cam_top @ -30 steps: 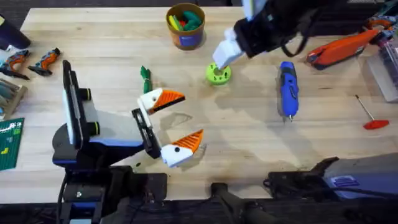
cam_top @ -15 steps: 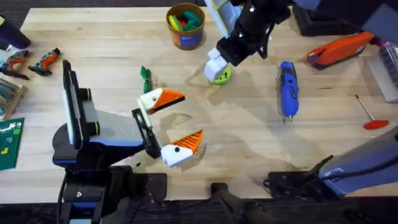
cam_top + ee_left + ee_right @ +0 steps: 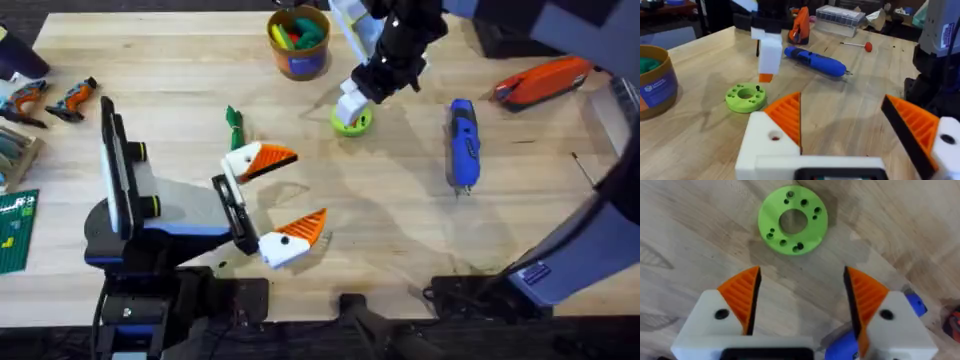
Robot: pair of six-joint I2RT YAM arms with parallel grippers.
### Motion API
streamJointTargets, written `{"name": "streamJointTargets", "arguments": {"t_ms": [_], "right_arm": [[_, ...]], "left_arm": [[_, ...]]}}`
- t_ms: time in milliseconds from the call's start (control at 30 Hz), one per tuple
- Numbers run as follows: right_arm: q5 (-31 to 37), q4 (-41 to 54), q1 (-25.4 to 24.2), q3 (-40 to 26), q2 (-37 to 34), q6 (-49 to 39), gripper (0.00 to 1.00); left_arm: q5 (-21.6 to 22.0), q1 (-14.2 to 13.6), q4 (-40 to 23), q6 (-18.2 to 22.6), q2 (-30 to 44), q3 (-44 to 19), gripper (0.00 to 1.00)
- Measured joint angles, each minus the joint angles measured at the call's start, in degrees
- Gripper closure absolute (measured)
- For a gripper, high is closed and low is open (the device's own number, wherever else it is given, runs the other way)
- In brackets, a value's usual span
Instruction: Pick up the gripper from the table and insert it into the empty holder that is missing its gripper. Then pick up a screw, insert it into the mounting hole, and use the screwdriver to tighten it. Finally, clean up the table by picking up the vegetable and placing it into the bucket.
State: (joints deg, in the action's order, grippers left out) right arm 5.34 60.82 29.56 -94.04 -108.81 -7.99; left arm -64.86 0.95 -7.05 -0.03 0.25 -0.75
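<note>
My right gripper (image 3: 350, 103) hangs open just above the lime green disc (image 3: 351, 120); in the right wrist view its orange pads straddle bare wood close to the disc (image 3: 792, 220). A small dark screw sits in one of the disc's holes. The blue screwdriver (image 3: 462, 143) lies to the right of it. The dark green vegetable (image 3: 233, 125) lies left of the disc, and the yellow-orange bucket (image 3: 298, 45) stands at the back. Nearer the front, my left gripper (image 3: 305, 188) is open and holds nothing. The loose gripper piece and the empty holder are out of view.
An orange tool (image 3: 545, 80) lies at the back right, and a thin metal tool (image 3: 580, 165) pokes out from behind my right arm. Small orange-and-black parts (image 3: 50, 98) lie at the far left edge. A clear box (image 3: 840, 15) stands beyond the screwdriver.
My right arm swung left and forward, bringing its gripper from behind the green disc to just over it. The left arm has not moved.
</note>
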Motion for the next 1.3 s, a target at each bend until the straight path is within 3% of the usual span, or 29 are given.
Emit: {"name": "streamJointTargets", "arguments": {"t_ms": [100, 433, 1300], "right_arm": [[0.0, -0.7, 0.0, 0.0, -1.2, -0.2, 0.174], [0.0, -1.2, 0.0, 0.0, -3.4, -0.2, 0.283], [0.0, -2.4, 0.0, -0.1, -7.0, 0.3, 0.407]], "left_arm": [[0.0, 0.0, 0.0, 0.0, 0.0, 0.0, 0.015], [0.0, 0.0, 0.0, 0.0, 0.0, 0.0, 0.015], [0.0, 0.0, 0.0, 0.0, 0.0, 0.0, 0.015]]}}
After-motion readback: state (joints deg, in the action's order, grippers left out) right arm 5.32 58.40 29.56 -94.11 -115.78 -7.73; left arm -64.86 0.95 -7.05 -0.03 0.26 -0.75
